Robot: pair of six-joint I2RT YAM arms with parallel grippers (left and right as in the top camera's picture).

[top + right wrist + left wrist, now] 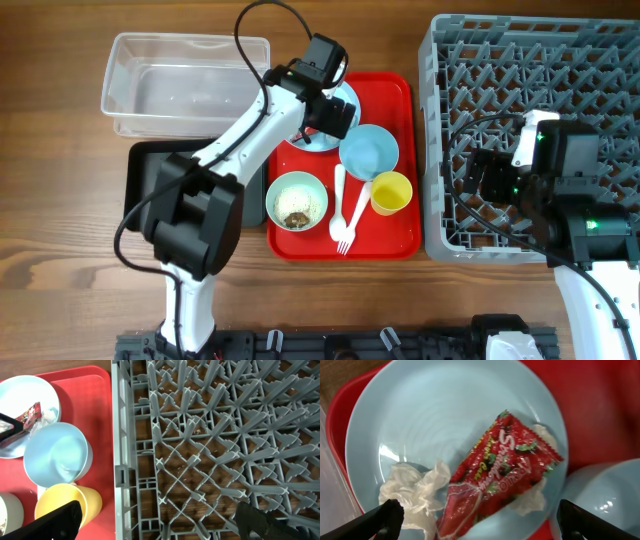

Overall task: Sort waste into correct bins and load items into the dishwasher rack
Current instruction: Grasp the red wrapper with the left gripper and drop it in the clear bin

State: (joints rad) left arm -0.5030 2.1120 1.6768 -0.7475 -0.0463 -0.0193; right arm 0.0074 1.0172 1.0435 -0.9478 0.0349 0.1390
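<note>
A red-and-white snack wrapper (500, 467) and crumpled white tissue (415, 491) lie on the light blue plate (445, 405). My left gripper (480, 520) is open just above them, a finger on each side. In the overhead view it (335, 112) covers most of the plate (347, 95). The light blue bowl (368, 150), yellow cup (391, 192), pale green bowl with rice and brown scraps (296, 201), white spoon (338, 198) and fork (349, 228) sit on the red tray (398, 95). My right gripper (155, 522) is open and empty over the grey dishwasher rack (600, 60).
The clear tub (185, 82) stands at the back left. The black tray (150, 180) lies in front of it, partly under my left arm. The rack's left wall (120, 450) runs close beside the red tray (100, 420).
</note>
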